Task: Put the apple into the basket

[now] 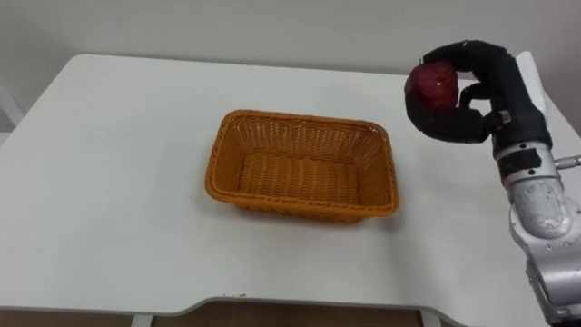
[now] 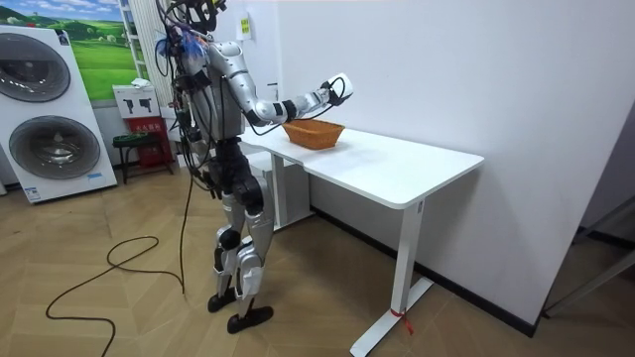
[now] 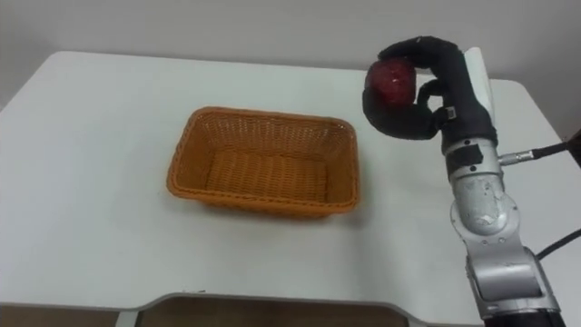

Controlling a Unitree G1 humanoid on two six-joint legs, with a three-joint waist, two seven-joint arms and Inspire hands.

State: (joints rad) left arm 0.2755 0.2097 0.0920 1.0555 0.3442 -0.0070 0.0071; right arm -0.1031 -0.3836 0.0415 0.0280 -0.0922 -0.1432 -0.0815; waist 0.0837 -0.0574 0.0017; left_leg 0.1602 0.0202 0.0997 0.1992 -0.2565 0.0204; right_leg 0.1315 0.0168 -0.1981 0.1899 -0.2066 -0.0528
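While the robot is standing at the white desk [image 1: 109,182], its right hand [image 1: 495,86] is holding the red apple [image 1: 434,84] in curled fingers [image 1: 467,50], raised just right of the empty orange basket [image 1: 300,209].

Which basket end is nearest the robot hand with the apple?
The right end: the right robot hand, curled round the apple, hangs beside it; the left end lies farther.
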